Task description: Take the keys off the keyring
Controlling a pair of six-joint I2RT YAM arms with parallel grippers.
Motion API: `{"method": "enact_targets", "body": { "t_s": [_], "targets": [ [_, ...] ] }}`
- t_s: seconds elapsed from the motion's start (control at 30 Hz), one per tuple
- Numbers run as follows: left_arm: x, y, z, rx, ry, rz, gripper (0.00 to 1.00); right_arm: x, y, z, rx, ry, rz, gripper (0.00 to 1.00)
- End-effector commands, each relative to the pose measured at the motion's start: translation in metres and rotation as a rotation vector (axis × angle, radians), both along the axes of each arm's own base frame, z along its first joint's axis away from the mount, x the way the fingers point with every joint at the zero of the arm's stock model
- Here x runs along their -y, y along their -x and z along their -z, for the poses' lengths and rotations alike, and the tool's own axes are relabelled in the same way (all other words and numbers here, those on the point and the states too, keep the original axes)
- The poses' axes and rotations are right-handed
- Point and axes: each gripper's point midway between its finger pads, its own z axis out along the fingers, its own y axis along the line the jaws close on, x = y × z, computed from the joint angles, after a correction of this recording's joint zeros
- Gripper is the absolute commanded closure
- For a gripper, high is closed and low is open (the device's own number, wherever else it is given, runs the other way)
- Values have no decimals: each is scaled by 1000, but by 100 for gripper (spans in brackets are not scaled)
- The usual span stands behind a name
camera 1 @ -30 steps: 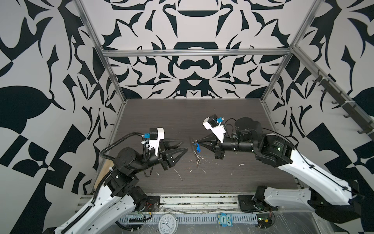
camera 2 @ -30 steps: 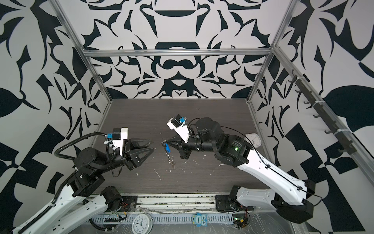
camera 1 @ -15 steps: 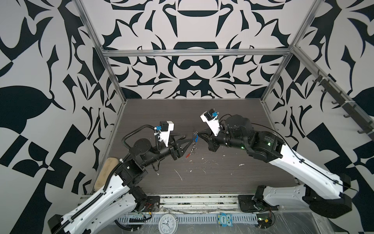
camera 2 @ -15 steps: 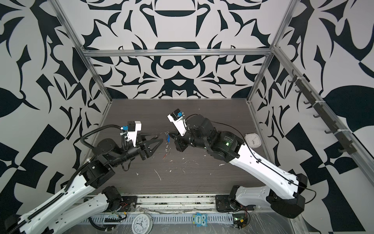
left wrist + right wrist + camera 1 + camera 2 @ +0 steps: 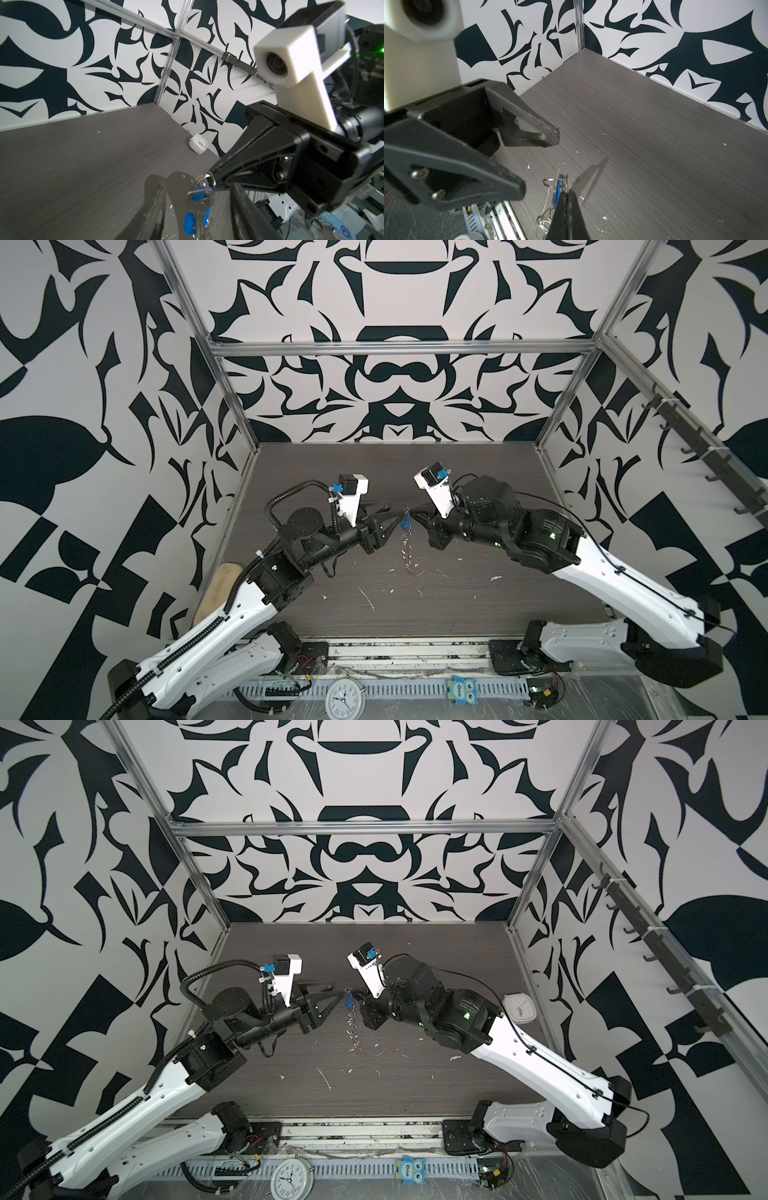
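1. The right gripper (image 5: 568, 192) pinches the chain of thin silvery rings (image 5: 405, 546), which hangs at mid-table
2. The left gripper (image 5: 540, 162), jaws wide, flanks the blue plastic-tagged key (image 5: 200, 192); next probably: clamp, pull left

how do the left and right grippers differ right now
The left gripper is open, the right gripper shut. The right gripper pinches the keyring, whose chain hangs below it; the left gripper holds nothing, its jaws apart beside the blue key. Both are black, raised above the table, tips facing each other.

Shiny metal keyring (image 5: 210, 179); glossy blue plastic key tag (image 5: 189, 221); matt woodgrain table (image 5: 83, 155)
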Motion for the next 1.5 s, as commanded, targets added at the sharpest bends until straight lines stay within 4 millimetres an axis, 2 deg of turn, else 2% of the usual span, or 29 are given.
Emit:
{"method": "enact_targets", "body": {
  "t_s": [0.0, 0.1, 0.27, 0.43, 0.5, 0.63, 0.8, 1.1, 1.27, 1.4, 1.47],
  "targets": [
    [2, 2, -20, 28, 36, 16, 55, 3, 0, -27, 58, -68, 14, 100],
    [5, 0, -18, 16, 26, 19, 62, 2, 0, -27, 59, -68, 13, 100],
    [7, -1, -17, 11, 21, 22, 62, 0, 1, -25, 57, -61, 5, 100],
    [9, -2, -15, 3, 14, 26, 66, -1, 0, -23, 59, -50, 8, 100],
    [9, -2, -14, -4, 12, 24, 66, 0, -1, -23, 61, -47, 13, 100],
    [7, -1, -11, -16, 14, 19, 55, 2, -3, -23, 68, -40, 29, 100],
    [8, 0, -10, -26, 18, 31, 53, 1, -4, -20, 71, -27, 34, 100],
    [13, -1, -7, -35, 13, 47, 75, -1, -4, -20, 77, -20, 33, 100],
    [15, -1, -4, -48, 10, 52, 83, 0, -5, -19, 85, -13, 39, 100],
    [13, -1, -4, -55, 12, 43, 97, -1, -4, -19, 92, -8, 32, 100],
    [10, -3, -4, -58, 9, 24, 100, 0, -3, -18, 99, -1, 23, 100]
  ]
}}
